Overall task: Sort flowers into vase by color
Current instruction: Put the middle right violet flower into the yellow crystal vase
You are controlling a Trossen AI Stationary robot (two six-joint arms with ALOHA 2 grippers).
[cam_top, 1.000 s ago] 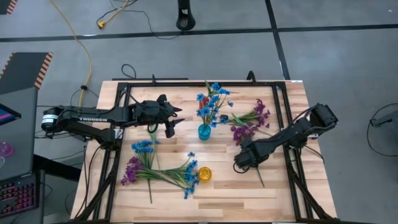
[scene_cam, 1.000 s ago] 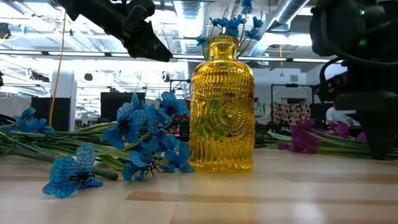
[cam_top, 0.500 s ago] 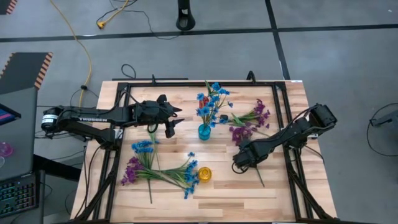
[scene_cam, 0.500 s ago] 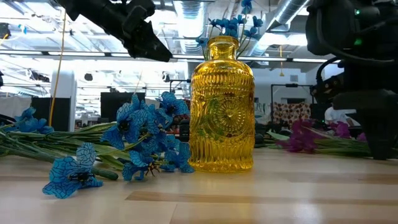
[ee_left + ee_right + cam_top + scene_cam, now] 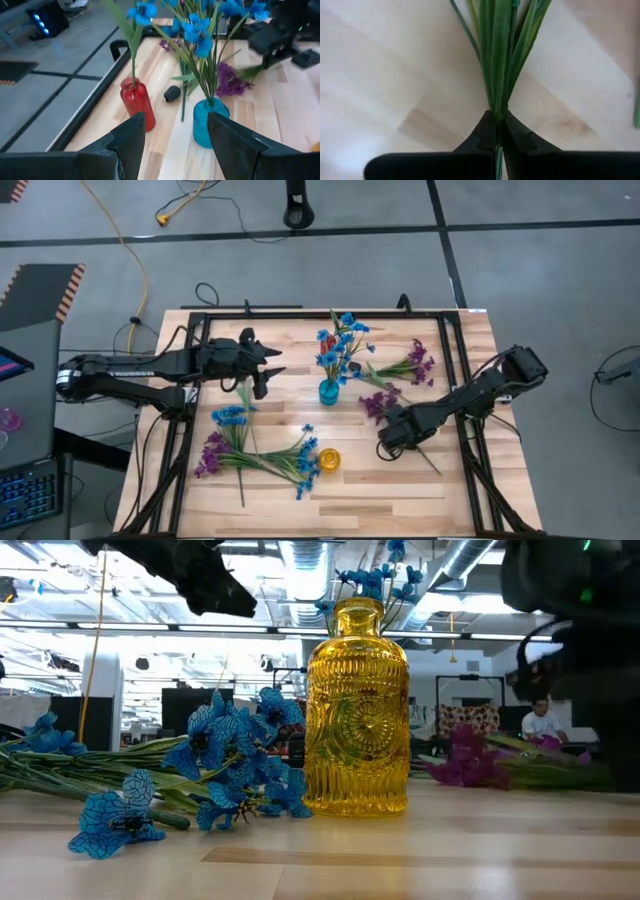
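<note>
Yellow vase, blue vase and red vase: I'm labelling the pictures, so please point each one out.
Yellow vase (image 5: pixel 356 710): low view, middle of its ribbed body.
Blue vase (image 5: pixel 207 123): left wrist view, middle of its body.
Red vase (image 5: pixel 136 101): left wrist view, middle of its body.

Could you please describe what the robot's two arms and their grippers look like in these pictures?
Both arms are dark, nearly black, built of slim jointed segments. The left arm carries white lettering along one link and a pale cap at its base end. The right arm has a blocky, boxy joint. The left gripper has two broad, wedge-shaped black fingers; the right gripper has the same kind.
</note>
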